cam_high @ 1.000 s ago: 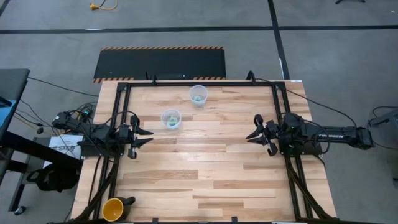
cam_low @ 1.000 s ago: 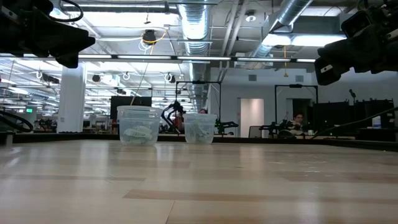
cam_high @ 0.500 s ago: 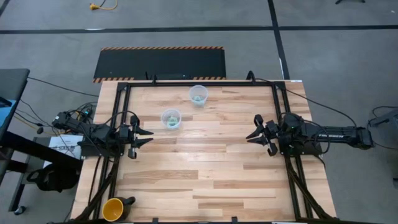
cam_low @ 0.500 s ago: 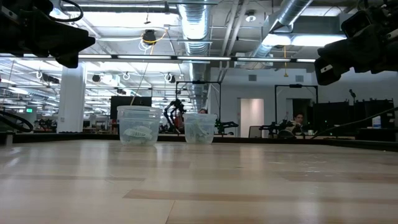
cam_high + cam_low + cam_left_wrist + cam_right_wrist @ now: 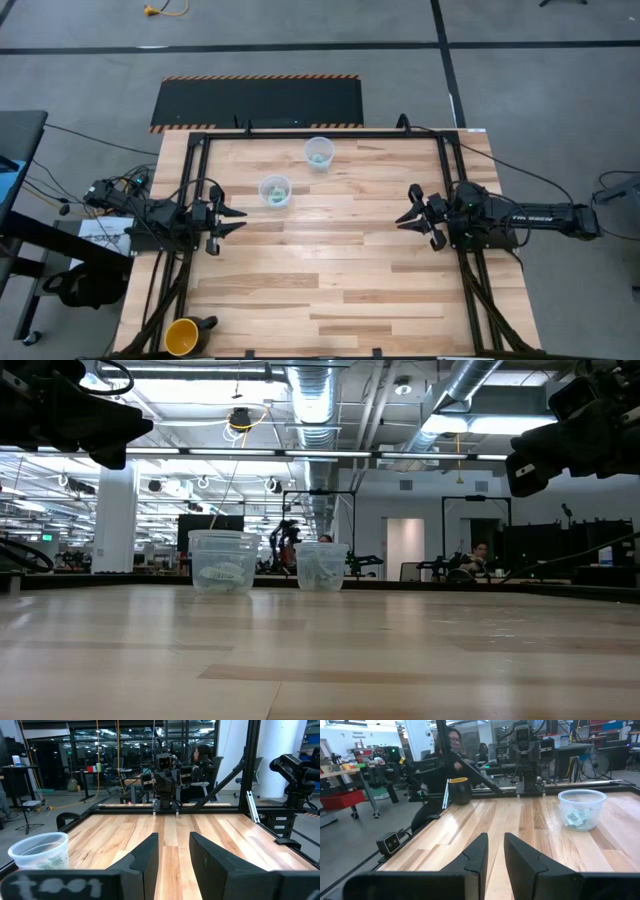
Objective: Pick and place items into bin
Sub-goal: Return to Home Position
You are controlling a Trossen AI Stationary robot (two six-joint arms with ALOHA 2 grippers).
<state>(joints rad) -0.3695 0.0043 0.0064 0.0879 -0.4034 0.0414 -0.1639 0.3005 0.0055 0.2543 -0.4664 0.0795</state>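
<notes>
Two clear plastic cups stand upright on the wooden table, one left of centre (image 5: 275,190) and one near the far edge (image 5: 319,152). Each holds mint-green and white wrapped items (image 5: 222,574) (image 5: 318,572). Which cup is the bin I cannot tell. My left gripper (image 5: 240,220) hovers open at the table's left side, pointing level toward the right, with nothing between its fingers (image 5: 173,855). My right gripper (image 5: 400,217) hovers open at the right side, pointing level toward the left, with a narrow bare gap (image 5: 496,854). One cup (image 5: 40,851) (image 5: 581,809) shows in each wrist view.
A yellow mug (image 5: 183,336) stands at the table's near left corner. A black frame (image 5: 320,131) runs along the table's far edge and sides. Bare wood lies between the two grippers (image 5: 320,250). A person (image 5: 445,760) is seated beyond the table's left side.
</notes>
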